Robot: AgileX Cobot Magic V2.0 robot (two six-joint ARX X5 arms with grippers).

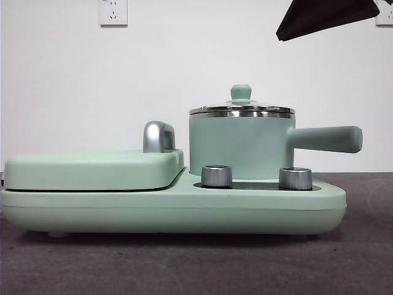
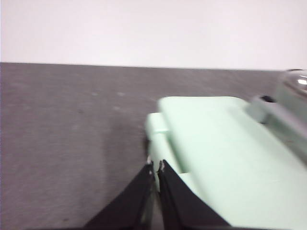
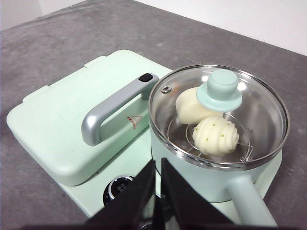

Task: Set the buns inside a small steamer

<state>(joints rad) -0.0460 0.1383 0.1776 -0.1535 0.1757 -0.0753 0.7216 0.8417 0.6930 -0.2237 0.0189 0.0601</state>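
The small steamer (image 1: 239, 144) is a mint-green pot with a steel rim, and its glass lid with a green knob (image 3: 219, 89) is on. In the right wrist view the steamer (image 3: 192, 172) holds both buns under the lid: the smooth cream bun (image 3: 190, 107) and the ridged cream bun, side by side on a wire rack. My right gripper (image 3: 158, 164) is shut and empty, above the appliance's front near the pot. My left gripper (image 2: 157, 166) is shut and empty, beside the end of the flat plate.
The flat mint-green hinged plate (image 1: 92, 169) with its chrome handle (image 3: 108, 112) sits closed beside the pot on the same base. Two steel knobs (image 1: 216, 176) stand at the front. The pot's side handle (image 1: 325, 139) sticks out. A dark arm tip (image 1: 325, 15) hangs at the upper right.
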